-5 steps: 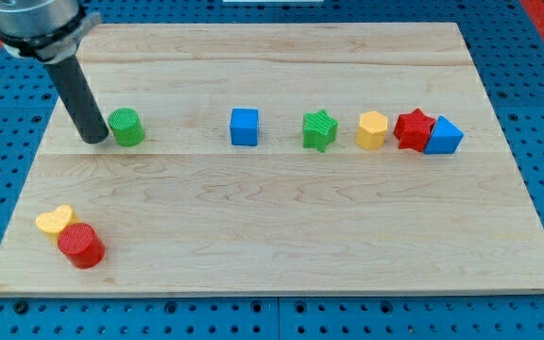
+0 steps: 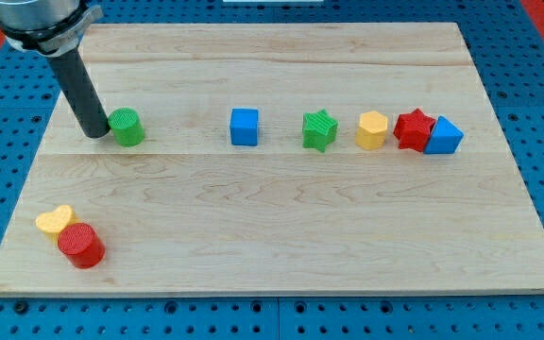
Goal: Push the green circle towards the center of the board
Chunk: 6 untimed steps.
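Note:
The green circle (image 2: 126, 127) is a small green cylinder standing on the wooden board (image 2: 281, 227) at the view's upper left. My tip (image 2: 95, 135) is at the circle's left side, touching it or within a hair of it. The dark rod rises from there toward the view's top left corner.
To the right of the green circle, in a row: a blue cube (image 2: 245, 126), a green star (image 2: 319, 130), a yellow block (image 2: 371, 130), a red star (image 2: 413, 128) and a blue block (image 2: 444, 136) touching it. At the lower left a yellow heart (image 2: 55, 220) touches a red cylinder (image 2: 81, 246).
The rod has shifted very slightly up and to the right. The green circle has not visibly moved.

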### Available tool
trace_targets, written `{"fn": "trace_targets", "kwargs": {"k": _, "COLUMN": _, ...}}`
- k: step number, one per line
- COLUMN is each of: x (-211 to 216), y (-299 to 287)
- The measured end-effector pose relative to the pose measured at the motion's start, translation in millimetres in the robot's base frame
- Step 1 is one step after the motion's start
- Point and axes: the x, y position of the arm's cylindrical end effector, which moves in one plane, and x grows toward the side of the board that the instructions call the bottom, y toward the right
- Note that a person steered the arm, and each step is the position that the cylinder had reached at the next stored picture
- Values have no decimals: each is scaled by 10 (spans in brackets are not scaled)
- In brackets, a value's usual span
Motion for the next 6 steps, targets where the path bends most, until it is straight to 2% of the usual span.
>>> {"fn": "trace_targets", "kwargs": {"k": 6, "x": 93, "y": 574}}
